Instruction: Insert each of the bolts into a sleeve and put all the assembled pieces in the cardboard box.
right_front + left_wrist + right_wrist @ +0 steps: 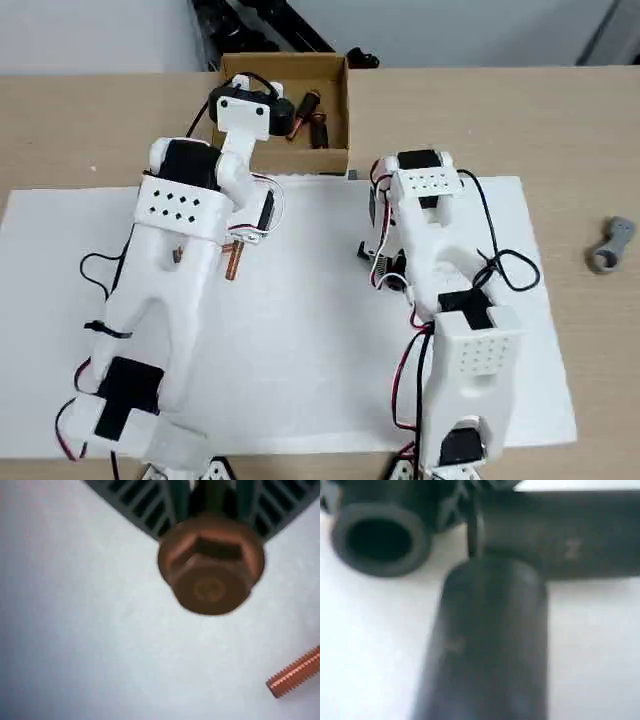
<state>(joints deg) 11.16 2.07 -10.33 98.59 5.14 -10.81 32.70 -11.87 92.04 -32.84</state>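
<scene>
Two robot arms (180,260) (450,290), one cardboard box (285,63) holding two assembled pieces (305,103) (318,130), two copper bolts (210,565) (295,672), three dark sleeves (380,537) (490,640) (570,535), one white sheet (300,340), one grey part (612,245) on the worktop (560,110).

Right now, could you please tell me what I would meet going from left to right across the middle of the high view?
A copper-coloured threaded bolt → the white right arm → a small grey plastic part.

Lab: wooden table (580,130), white sheet (310,340)
</scene>
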